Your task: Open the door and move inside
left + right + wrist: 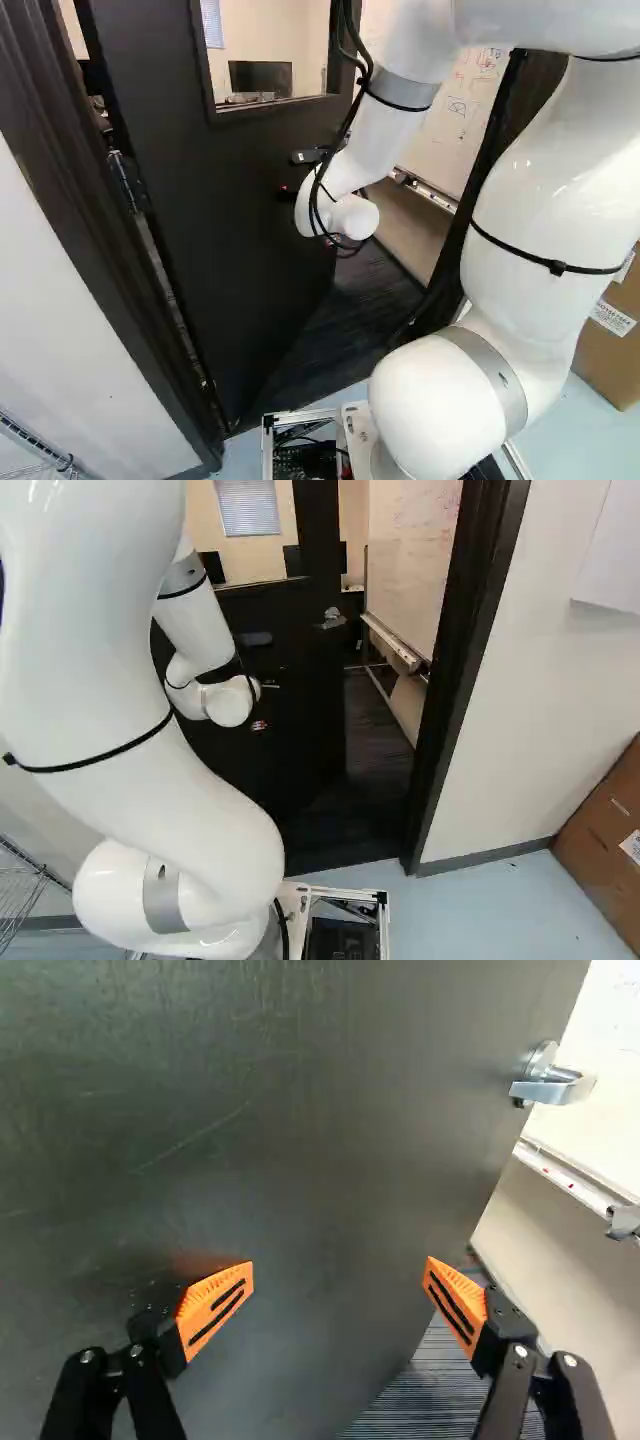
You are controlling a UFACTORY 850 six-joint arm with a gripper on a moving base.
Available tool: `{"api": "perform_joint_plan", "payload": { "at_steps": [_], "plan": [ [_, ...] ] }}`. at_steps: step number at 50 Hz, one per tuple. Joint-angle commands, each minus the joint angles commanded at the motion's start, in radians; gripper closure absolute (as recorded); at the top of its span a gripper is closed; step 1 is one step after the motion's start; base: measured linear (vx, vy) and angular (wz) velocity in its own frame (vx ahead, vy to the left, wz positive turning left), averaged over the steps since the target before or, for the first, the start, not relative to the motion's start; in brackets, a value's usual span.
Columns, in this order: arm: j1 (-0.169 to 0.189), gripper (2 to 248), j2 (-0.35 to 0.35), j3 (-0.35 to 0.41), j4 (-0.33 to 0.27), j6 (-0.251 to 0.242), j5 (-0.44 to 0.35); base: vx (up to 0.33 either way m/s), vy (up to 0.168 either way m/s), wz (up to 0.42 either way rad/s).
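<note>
We have the door [225, 230] ajar ahead of our base: it is swung away from us, hinged at the left of the left base view, with an opening between its free edge and the right side of the frame [462, 630]. Our arm [385, 125] reaches forward to the door's near face, its wrist in front of the part below the window [265, 50].

Our pincer [287, 194] is mostly hidden behind the wrist in the base views. The wrist view shows it spread wide, its two orange pads [218, 1302] well apart and nothing pinched between them. The door's dark face fills the space ahead of them; we cannot tell whether either finger touches it.

The handle [550, 1082] is a silver lever close to the door's free edge, well apart from our pincer and out past the finger nearer the opening.

Through the opening we see dark ridged carpet [375, 750] and, along the side, a whiteboard [410, 560] with writing on it and a tray [395, 645] along its lower edge. Through the window we see a black screen [260, 77]. On our side, a brown box [610, 845] stands on the pale floor [480, 910] by the wall [530, 710], at the right of the right base view.
</note>
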State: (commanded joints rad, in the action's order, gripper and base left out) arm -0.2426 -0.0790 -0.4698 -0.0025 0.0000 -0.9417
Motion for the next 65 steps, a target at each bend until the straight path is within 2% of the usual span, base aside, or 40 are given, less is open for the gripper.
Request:
{"api": "perform_joint_plan", "payload": {
  "at_steps": [14, 65],
  "plan": [
    [-0.026, 3, -0.029, -0.031, 0.004, 0.000, 0.000, 0.000, 0.000, 0.000],
    [-0.123, 3, -0.152, -0.168, 0.077, 0.000, 0.000, 0.000, 0.000, 0.000]
  ]
}}
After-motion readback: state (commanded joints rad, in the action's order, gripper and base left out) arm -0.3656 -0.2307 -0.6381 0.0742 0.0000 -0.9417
